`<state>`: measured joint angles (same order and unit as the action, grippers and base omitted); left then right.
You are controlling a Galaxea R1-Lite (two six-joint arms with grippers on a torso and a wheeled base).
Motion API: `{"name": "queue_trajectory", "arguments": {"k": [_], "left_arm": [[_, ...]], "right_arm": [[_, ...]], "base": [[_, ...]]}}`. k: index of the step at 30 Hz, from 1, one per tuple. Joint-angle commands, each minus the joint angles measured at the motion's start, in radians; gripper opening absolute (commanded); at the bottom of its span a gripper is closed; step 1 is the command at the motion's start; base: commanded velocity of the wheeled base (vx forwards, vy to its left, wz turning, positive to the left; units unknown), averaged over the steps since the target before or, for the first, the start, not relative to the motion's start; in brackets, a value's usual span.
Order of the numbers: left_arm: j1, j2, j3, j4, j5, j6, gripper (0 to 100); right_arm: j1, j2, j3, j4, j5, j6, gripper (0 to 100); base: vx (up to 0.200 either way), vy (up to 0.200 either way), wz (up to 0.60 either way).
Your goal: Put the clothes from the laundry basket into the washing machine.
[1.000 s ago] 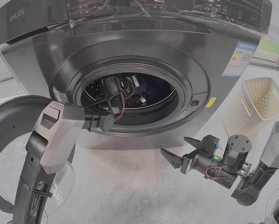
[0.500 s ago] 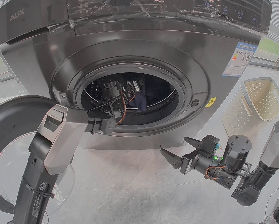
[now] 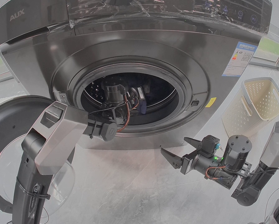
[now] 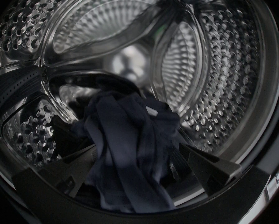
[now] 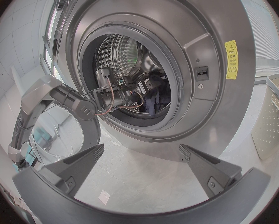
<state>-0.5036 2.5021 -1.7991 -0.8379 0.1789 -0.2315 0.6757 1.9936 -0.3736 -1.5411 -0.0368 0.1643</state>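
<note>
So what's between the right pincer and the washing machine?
Just bare grey floor between the right pincer and the washing machine. The head view shows it, and the right wrist view too.

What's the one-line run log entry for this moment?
left gripper: open, inside drum | dark garment: between its fingers, in drum | right gripper: open, above floor | laundry basket: beside washing machine

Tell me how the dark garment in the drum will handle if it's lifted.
Probably floppy: the dark garment lies in soft, crumpled folds between the fingers of the open left gripper. Likely light, since the fabric looks thin. It may trail and drag over the drum lip.
</note>
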Motion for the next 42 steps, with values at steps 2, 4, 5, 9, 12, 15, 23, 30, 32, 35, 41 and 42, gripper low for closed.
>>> {"name": "queue_trajectory", "arguments": {"k": [2, 4, 5, 9, 12, 15, 23, 30, 32, 35, 41, 42], "left_arm": [[-0.075, -0.215, 0.392, -0.122, -0.049, 0.092, 100], [-0.078, -0.243, 0.495, -0.178, -0.062, 0.126, 100], [-0.081, -0.252, 0.541, -0.202, -0.064, 0.141, 100], [-0.082, -0.292, 0.679, -0.299, -0.076, 0.169, 100], [-0.087, -0.359, 0.787, -0.325, -0.093, 0.169, 100], [-0.099, -0.425, 0.885, -0.331, -0.118, 0.169, 100], [-0.144, -0.600, 1.150, -0.406, -0.196, 0.162, 100], [-0.205, -0.724, 1.385, -0.509, -0.191, 0.158, 100], [-0.227, -0.753, 1.426, -0.521, -0.188, 0.158, 100], [-0.243, -0.804, 1.482, -0.534, -0.185, 0.162, 100], [-0.239, -0.925, 1.552, -0.530, -0.156, 0.164, 100], [-0.234, -0.951, 1.566, -0.526, -0.151, 0.164, 100]], "right_arm": [[-0.001, -0.013, 0.010, -0.001, 0.000, 0.000, 100], [-0.005, -0.022, 0.012, -0.001, 0.000, 0.001, 100], [-0.005, -0.026, 0.013, -0.001, 0.000, 0.000, 100], [-0.002, -0.033, 0.027, -0.001, 0.000, 0.001, 100], [-0.001, -0.045, 0.042, -0.001, 0.002, 0.001, 100], [-0.001, -0.065, 0.058, -0.001, 0.005, 0.001, 100], [0.010, -0.147, 0.124, -0.001, 0.006, -0.002, 100], [0.028, -0.240, 0.206, 0.001, 0.003, 0.000, 100], [0.028, -0.292, 0.231, 0.001, -0.002, -0.002, 100], [0.013, -0.369, 0.277, 0.001, -0.003, -0.005, 100], [-0.038, -0.507, 0.374, 0.019, -0.012, -0.006, 100], [-0.051, -0.532, 0.374, 0.025, -0.020, -0.008, 100]], "base": [[0.000, 0.000, 0.00], [0.000, 0.000, 0.00], [0.000, 0.000, 0.00], [0.000, 0.000, 0.00], [0.000, 0.000, 0.00], [0.000, 0.000, 0.00], [0.000, 0.000, 0.00], [0.000, 0.000, 0.00], [0.000, 0.000, 0.00], [0.000, 0.000, 0.00], [-0.167, 0.000, 0.00], [-0.200, 0.000, 0.00]]}}
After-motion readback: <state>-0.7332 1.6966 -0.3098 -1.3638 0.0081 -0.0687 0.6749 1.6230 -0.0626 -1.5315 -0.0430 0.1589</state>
